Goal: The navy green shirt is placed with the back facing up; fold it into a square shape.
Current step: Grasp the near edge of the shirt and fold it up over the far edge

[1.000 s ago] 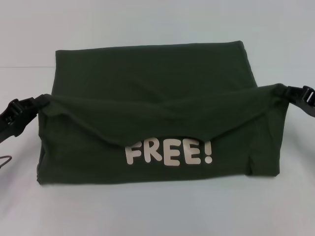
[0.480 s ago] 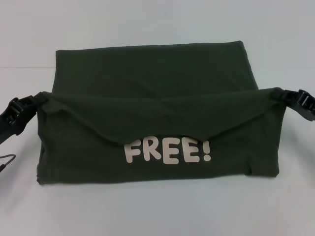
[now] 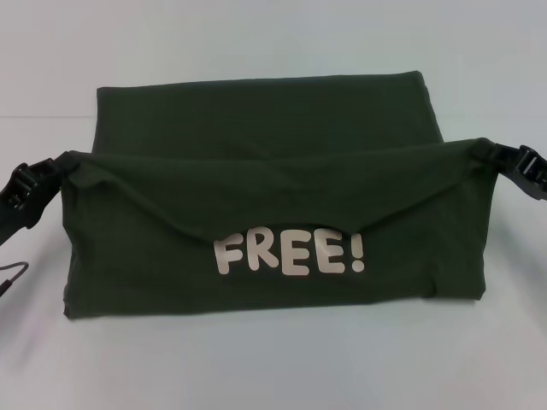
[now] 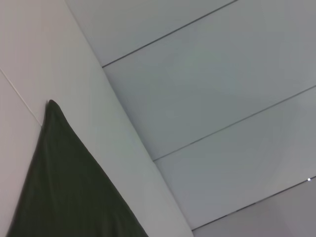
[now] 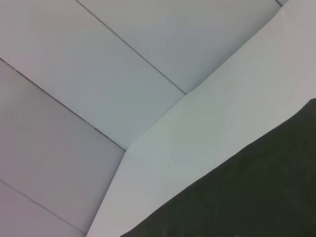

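Note:
The navy green shirt (image 3: 256, 120) lies on the white table, its near part lifted and folded up toward the far side, so the white "FREE!" lettering (image 3: 291, 254) faces me. My left gripper (image 3: 53, 171) is shut on the raised fold's left corner. At the right corner my right gripper (image 3: 500, 155) is shut on the cloth the same way. The raised edge sags between them. A dark corner of the shirt (image 4: 64, 187) shows in the left wrist view, and its edge (image 5: 256, 197) in the right wrist view.
The white table (image 3: 273, 367) extends on all sides of the shirt. A thin cable loop (image 3: 10, 278) hangs at the far left under my left arm. Both wrist views show pale wall panels beyond the table edge.
Both grippers have carried the held fold farther from me and slightly outward. The raised edge now covers more of the shirt's far part, and more of the lettered panel shows.

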Controlling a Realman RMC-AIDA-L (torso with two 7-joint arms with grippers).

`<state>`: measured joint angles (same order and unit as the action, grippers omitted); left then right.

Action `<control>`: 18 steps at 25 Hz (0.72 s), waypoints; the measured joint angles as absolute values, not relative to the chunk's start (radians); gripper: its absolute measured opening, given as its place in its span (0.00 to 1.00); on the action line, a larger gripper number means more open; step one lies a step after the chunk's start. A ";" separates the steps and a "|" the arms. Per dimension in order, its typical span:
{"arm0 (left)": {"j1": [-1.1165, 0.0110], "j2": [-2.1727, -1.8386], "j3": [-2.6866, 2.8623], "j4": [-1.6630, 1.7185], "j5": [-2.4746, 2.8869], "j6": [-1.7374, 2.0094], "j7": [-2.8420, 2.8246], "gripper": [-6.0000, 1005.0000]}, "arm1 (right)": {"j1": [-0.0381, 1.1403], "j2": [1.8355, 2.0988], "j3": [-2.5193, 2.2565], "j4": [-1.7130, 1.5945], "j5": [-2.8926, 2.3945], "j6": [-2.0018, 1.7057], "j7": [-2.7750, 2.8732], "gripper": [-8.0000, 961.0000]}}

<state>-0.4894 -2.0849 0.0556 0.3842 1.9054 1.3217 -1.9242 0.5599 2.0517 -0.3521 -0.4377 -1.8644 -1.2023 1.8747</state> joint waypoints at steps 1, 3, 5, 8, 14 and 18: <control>-0.489 -2.087 0.056 0.384 1.899 1.320 -1.924 0.05 | 0.560 2.053 -0.352 -0.437 -1.861 -1.196 1.875 0.08; -0.488 -2.092 0.056 0.383 1.888 1.313 -1.924 0.05 | 0.559 2.056 -0.351 -0.437 -1.857 -1.185 1.878 0.08; -0.488 -2.095 0.055 0.383 1.881 1.306 -1.924 0.05 | 0.558 2.059 -0.351 -0.436 -1.851 -1.177 1.880 0.08; -0.492 -2.097 0.058 0.375 1.878 1.288 -1.923 0.05 | 0.559 2.060 -0.350 -0.427 -1.844 -1.164 1.879 0.08; -0.500 -2.102 0.058 0.356 1.863 1.254 -1.895 0.05 | 0.570 2.068 -0.352 -0.416 -1.844 -1.130 1.876 0.08; -0.503 -2.113 0.058 0.355 1.843 1.228 -1.872 0.05 | 0.578 2.073 -0.358 -0.414 -1.844 -1.095 1.875 0.08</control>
